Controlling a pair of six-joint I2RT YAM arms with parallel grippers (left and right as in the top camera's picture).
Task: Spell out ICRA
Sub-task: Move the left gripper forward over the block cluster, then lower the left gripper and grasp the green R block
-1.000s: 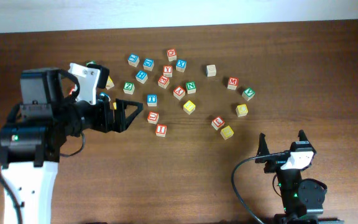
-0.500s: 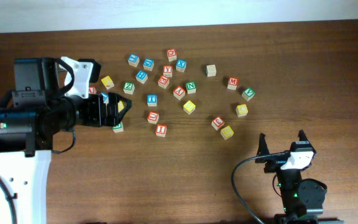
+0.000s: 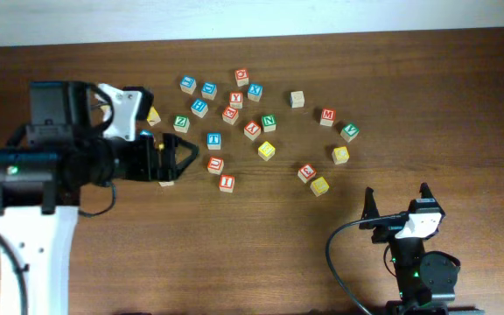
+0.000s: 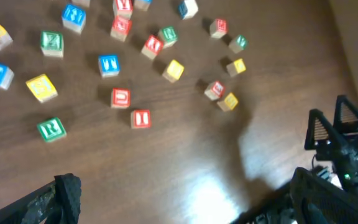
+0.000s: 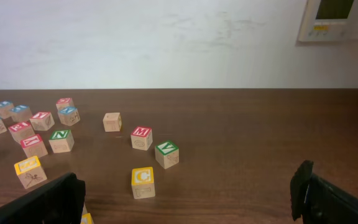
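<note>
Left jaws and right jaws are both standing wide open, gripping nothing. I'm hovering the left jaws near the green R cube (image 4: 51,129); the red I cube (image 3: 227,183) is sitting just right of it, the yellow C cube (image 5: 143,180) well off toward the right jaws. I'm not spotting the A cube. They're looking light, stiff, smooth wood, so I'm planning to pinch 2 opposite flat faces.

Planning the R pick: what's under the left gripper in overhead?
In overhead the open left gripper hides most of the green R cube; only an edge shows. The left wrist view shows it whole, letter up.
</note>
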